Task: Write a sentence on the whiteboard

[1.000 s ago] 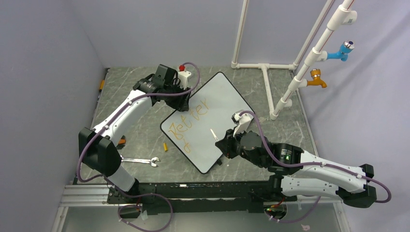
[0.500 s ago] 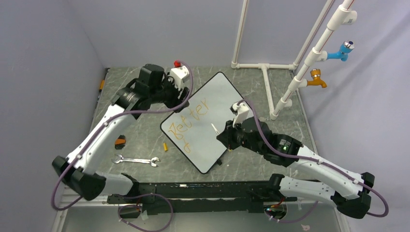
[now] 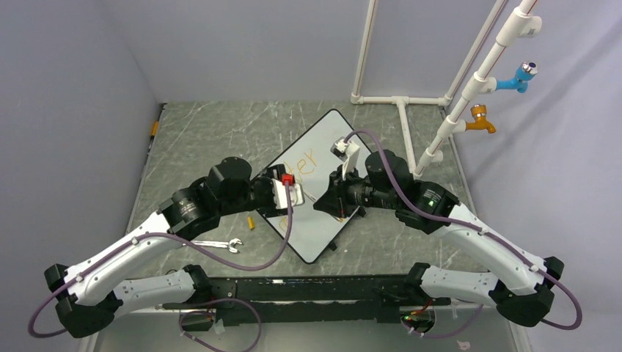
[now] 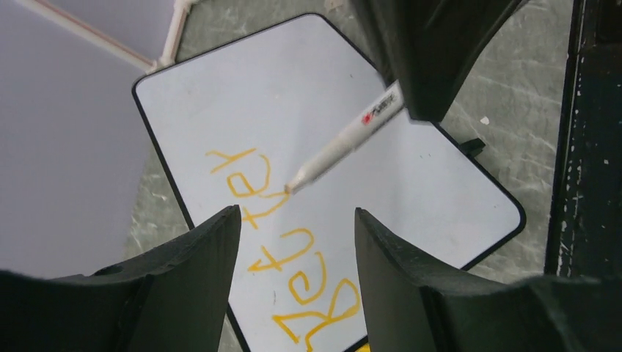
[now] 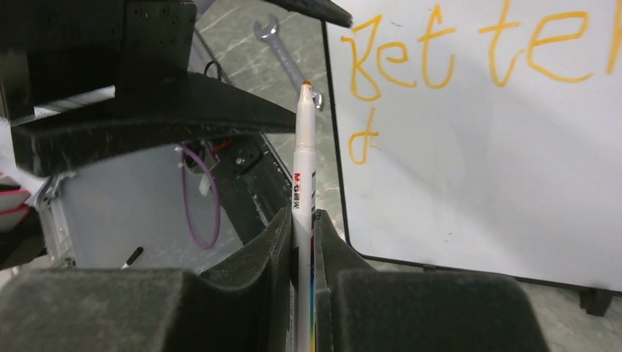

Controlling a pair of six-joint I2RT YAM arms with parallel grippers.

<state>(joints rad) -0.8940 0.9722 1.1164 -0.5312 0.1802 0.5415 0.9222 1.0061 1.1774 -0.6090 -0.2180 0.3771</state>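
Since the whiteboard (image 3: 312, 236) is laid flat and skewed, it can be reached from both sides. Above its near-left edge the left gripper (image 4: 297, 220) is held released and empty, moving toward the right gripper. Over its middle the right gripper (image 5: 302, 227) is clenched on the marker (image 5: 303, 147), tip outward for writing. On its surface the sentence (image 4: 286, 253) is written as far as "Better" plus one letter.

The large, flat, glossy white whiteboard (image 3: 312, 236) with a thin black frame and rounded corners lies flat on the grey marbled counter (image 3: 213, 139). It is turned diagonally, with one corner pointing to the far side. On it stands the orange handwritten sentence (image 5: 438, 51): the word "Better", and below its beginning a single "d".
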